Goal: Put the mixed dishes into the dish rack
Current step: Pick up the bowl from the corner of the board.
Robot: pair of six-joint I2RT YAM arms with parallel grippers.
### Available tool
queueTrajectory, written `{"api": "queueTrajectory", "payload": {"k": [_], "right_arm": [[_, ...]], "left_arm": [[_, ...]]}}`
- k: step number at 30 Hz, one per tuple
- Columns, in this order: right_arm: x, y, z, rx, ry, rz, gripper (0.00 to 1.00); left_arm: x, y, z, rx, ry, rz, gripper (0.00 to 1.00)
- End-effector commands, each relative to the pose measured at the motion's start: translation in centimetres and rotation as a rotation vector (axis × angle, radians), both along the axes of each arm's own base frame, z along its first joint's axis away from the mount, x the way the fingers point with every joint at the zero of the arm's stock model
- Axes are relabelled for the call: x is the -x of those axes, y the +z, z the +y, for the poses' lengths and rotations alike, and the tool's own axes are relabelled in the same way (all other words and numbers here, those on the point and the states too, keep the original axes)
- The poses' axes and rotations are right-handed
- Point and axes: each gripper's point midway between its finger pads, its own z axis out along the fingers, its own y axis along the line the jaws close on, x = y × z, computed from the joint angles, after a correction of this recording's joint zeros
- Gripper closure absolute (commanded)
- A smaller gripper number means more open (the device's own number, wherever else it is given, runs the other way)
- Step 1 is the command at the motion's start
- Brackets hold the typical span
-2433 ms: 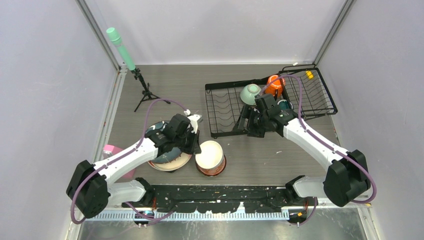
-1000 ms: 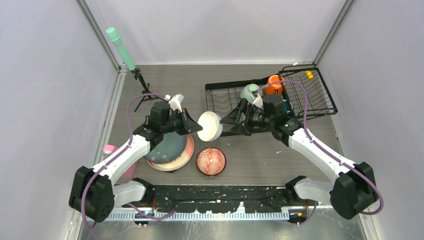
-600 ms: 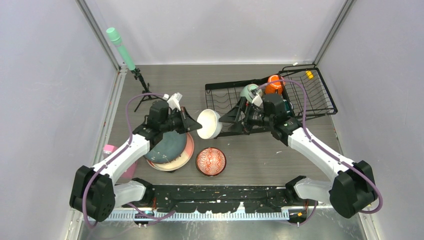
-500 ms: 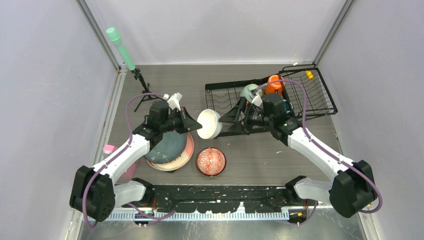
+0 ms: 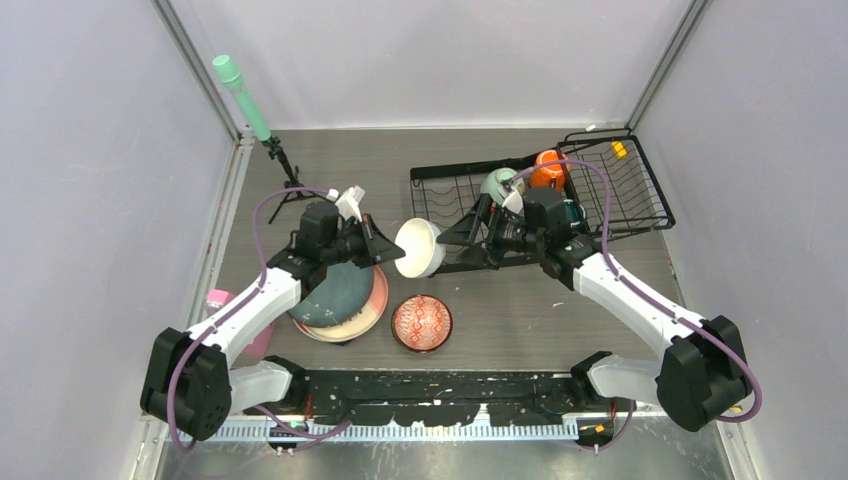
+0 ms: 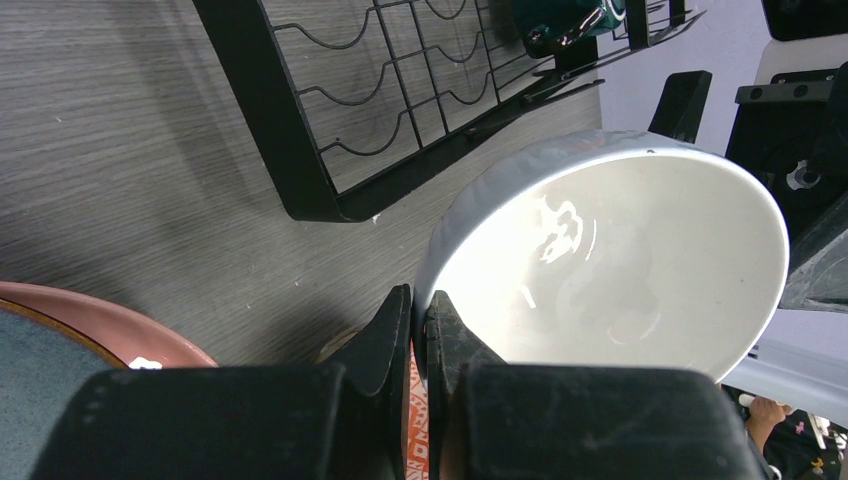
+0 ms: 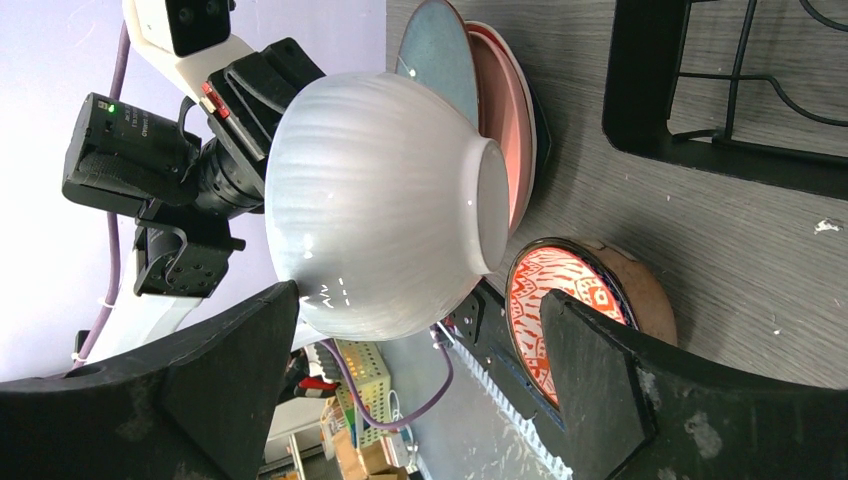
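My left gripper [image 5: 393,257] is shut on the rim of the white bowl [image 5: 420,248], which it holds tipped on its side above the table. The wrist view shows the rim pinched at the left gripper [image 6: 420,310], with the white bowl [image 6: 610,260] turning its inside toward me. My right gripper [image 5: 463,247] stands open facing the bowl's foot. In its own view the white bowl [image 7: 380,200] hangs just ahead of the wide right gripper [image 7: 420,300], not touched. The dish rack [image 5: 440,200] holds a mint-green bowl [image 5: 497,183], an orange mug [image 5: 548,165] and a dark teal mug [image 5: 570,210].
A red-patterned brown bowl [image 5: 421,322] sits on the table in front of the white one. To its left the teal speckled plate [image 5: 338,292] lies on the pink plate [image 5: 377,300]. A small pink cup [image 5: 222,300] stands at the left edge, and a mint-green cylinder on a tripod [image 5: 240,95] at the back left.
My left gripper lifted the white bowl off the patterned bowl and carried it toward the rack. The right arm swung left to face it and its jaws widened slightly.
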Motion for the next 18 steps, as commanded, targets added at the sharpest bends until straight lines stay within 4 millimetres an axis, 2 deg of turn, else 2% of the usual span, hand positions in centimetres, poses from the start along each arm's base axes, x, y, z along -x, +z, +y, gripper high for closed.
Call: {"api": "queueTrajectory", "payload": {"k": [1, 10, 14, 18], "right_arm": [[-0.93, 2.71, 0.53, -0.046, -0.005, -0.079, 0.04], [-1.09, 2.76, 0.78, -0.041, 0.012, -0.077, 0.04], [-0.91, 3.43, 0.75, -0.054, 0.012, -0.086, 0.04], [-0.74, 3.00, 0.73, -0.056, 0.011, -0.067, 0.04]], "left_arm": [[-0.94, 3.79, -0.93, 0.074, -0.036, -0.104, 1.00], [-1.10, 3.63, -0.75, 0.061, -0.025, -0.109, 1.00], [-1.12, 3.33, -0.73, 0.071, -0.014, -0.107, 1.00], [-1.23, 3.28, -0.82, 0.071, -0.019, -0.107, 1.00]]}}
